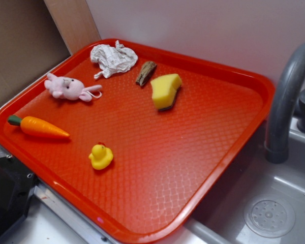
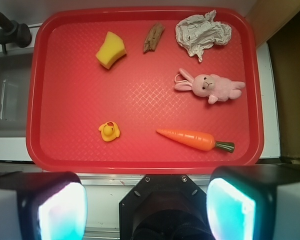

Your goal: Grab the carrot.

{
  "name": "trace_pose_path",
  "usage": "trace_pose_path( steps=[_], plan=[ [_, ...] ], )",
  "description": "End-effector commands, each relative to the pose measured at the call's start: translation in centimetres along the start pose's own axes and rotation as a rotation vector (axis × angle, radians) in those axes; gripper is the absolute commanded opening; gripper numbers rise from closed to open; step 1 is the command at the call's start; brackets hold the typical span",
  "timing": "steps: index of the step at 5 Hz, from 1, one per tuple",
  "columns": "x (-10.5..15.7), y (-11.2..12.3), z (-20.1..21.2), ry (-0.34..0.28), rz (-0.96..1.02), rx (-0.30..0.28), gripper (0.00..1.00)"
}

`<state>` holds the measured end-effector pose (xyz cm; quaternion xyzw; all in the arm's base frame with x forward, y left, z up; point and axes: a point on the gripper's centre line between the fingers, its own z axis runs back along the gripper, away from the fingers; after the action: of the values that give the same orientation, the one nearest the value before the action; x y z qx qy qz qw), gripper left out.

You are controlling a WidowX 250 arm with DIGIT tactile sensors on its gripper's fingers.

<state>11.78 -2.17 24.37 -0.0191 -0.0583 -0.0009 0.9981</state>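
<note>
The carrot (image 1: 39,127) (image 2: 192,139) is a small orange toy, a smooth cone tapering to a blunt point, with a short dark green stub at its thick end. It lies flat on its side on the red tray (image 1: 193,168) (image 2: 75,125), untouched and whole. In the exterior view it sits near the tray's left rim, stub toward the rim. In the wrist view it lies near the tray's near edge, tip pointing left.

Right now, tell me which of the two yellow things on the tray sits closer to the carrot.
The yellow duck. It sits just off the carrot tip, near the tray front edge, while the yellow sponge lies farther back beside the brown wood piece.
</note>
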Motion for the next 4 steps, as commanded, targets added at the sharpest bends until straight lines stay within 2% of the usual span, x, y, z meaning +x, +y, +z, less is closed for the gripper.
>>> trace_pose_path(
  steps=[1, 2, 3, 4],
  plan=[
    [0.0, 0.0, 0.0, 0.000, 0.000, 0.000, 1.00],
    [2.1, 2.5, -0.1, -0.021, -0.237, -0.006, 1.00],
    [2.4, 3.1, -1.2, -0.036, -0.494, 0.033, 1.00],
    [1.9, 3.0, -3.1, 0.029, -0.757, 0.091, 1.00]
  ],
)
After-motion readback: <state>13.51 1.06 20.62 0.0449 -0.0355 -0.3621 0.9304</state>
